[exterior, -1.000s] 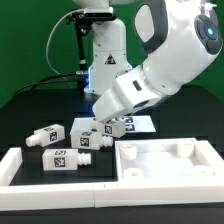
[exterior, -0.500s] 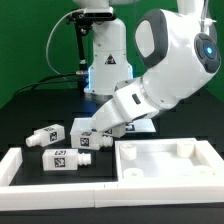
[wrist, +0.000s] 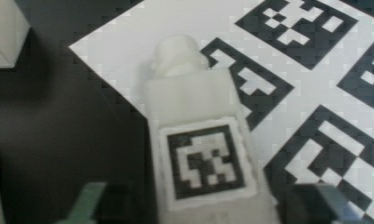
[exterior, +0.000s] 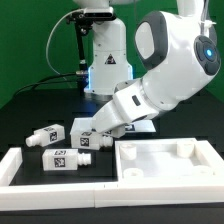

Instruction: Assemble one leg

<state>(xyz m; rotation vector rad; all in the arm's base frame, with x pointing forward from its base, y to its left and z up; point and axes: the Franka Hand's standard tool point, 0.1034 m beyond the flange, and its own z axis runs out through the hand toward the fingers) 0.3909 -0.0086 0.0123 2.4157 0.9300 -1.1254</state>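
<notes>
Exterior view frames the Franka arm (exterior: 165,75) as the biggest thing in sight, bent low so that its own bulk covers the gripper's tips; from this side one cannot tell how the jaws stand. Near the camera, well apart from the jaws, lies the large flat panel (exterior: 165,160) with raised rims, cut off at the frame's edge. The marker board (exterior: 143,125) peeks out from under the wrist, mostly hidden.

In the wrist view the marker board (wrist: 122,45) fills the right of the background, its printed squares blurred. The leg (wrist: 202,130) lies on it, lengthwise between the jaws, peg end pointing away from them, its tag facing up. The gripper (wrist: 202,203) is about half open and closing: the fingers (wrist: 90,203) stand either side of the leg with a gap on each flank, gripping nothing. Only their tips show, cropped by the frame.

Other legs (exterior: 60,158) lie loose, beside the jaws.
</notes>
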